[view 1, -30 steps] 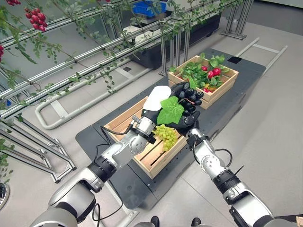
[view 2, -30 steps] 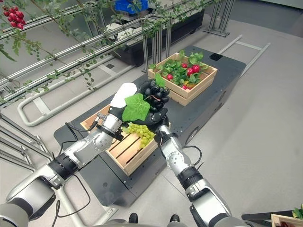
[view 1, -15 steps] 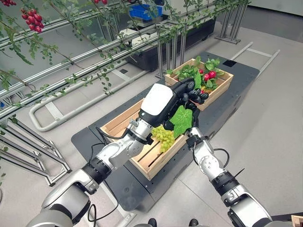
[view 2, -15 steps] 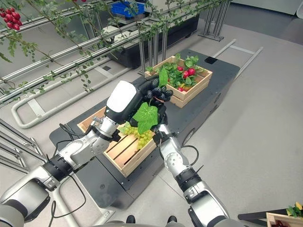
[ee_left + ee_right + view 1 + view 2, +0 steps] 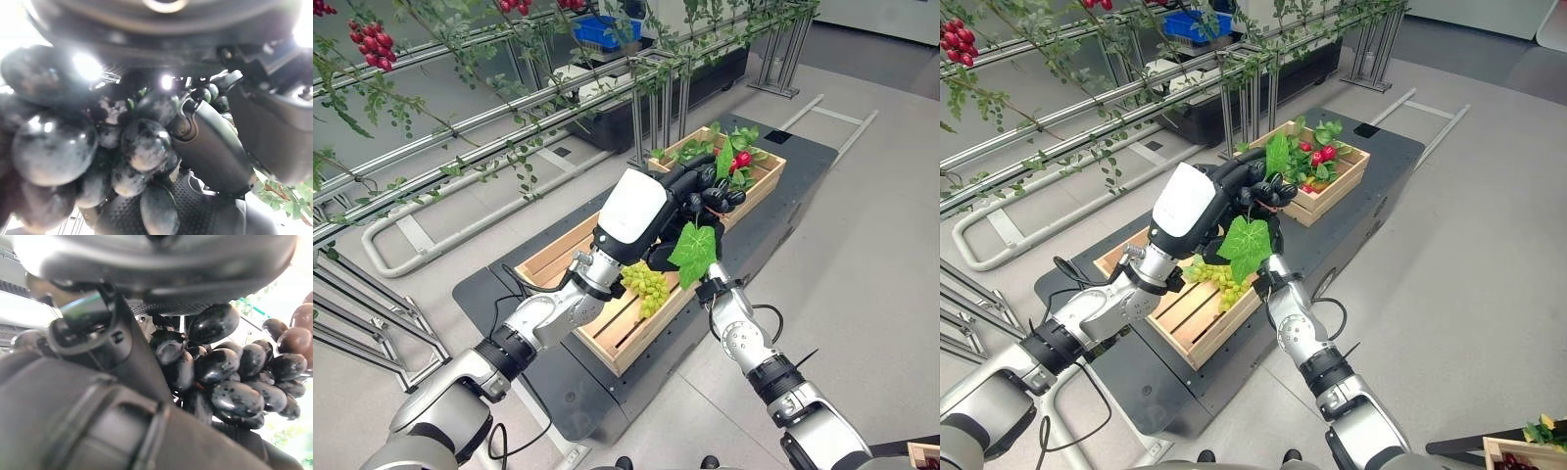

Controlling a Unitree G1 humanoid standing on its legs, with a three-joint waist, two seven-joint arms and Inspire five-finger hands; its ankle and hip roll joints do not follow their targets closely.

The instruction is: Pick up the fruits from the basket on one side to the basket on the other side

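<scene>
While the slatted wooden near basket [image 5: 570,257] sits at the left end of the dark platform [image 5: 499,294], its pale planks show bare along the left half, and a bunch of small round green grapes [image 5: 646,285] lies in its right part. Just above that bunch the left hand [image 5: 641,211] is raised on a bent silver-grey arm, its broad white back cover turned upward and its dark fingers curled forward round a cluster of glossy black grapes [image 5: 132,142]. The left wrist view shows those smooth, lightly speckled oval berries pressed against the palm and thumb. A flat, lobed green leaf [image 5: 696,253] hangs below the two hands, near the green grapes. The right hand [image 5: 717,199] meets the left one from the other side, forearm rising steeply from the lower right, and its fingers also close on the same black cluster, as the right wrist view shows with berries packed against the dark fingers. Both hands hold the fruit in the air between the two baskets. Farther right stands the second wooden far basket [image 5: 759,181], holding leafy greens and a few round red fruits [image 5: 741,160].
</scene>
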